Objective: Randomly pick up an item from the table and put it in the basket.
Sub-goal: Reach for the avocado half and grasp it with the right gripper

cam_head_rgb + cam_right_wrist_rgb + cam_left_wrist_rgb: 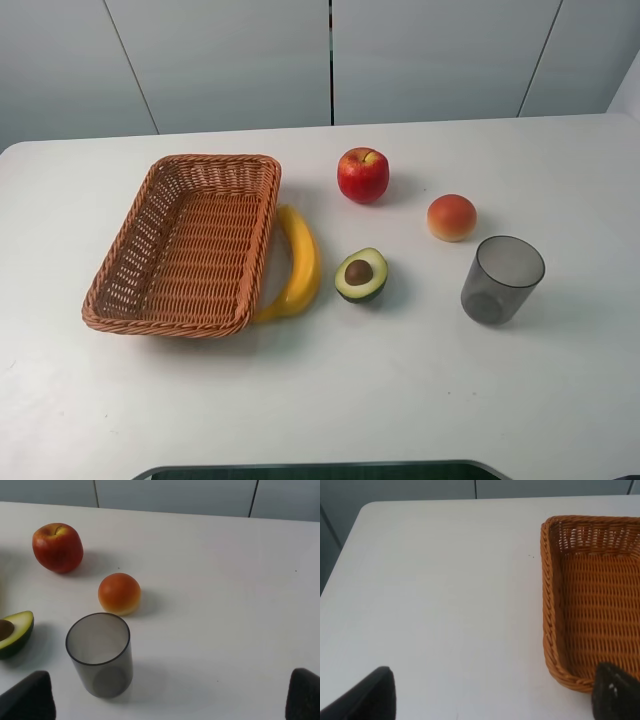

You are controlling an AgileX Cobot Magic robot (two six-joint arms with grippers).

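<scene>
Seen from the high camera, nothing has been picked up. The halved avocado with dark green skin and a brown pit (pixel 361 275) lies on the plain white tabletop (pixel 400 390), near the orange-brown woven wicker basket (pixel 215 160), with a yellow banana (pixel 298 262) between them. Neither arm shows here.

At the left wrist, the left gripper (pixel 495 697) hangs spread wide, one finger over the basket's corner.

At the right wrist, the right gripper (pixel 167 697) is spread too. The avocado sits off to one side, past a grey translucent cup (pixel 100 652). I'd say the reach comes next: shift over the avocado, clear of the cup.
</scene>
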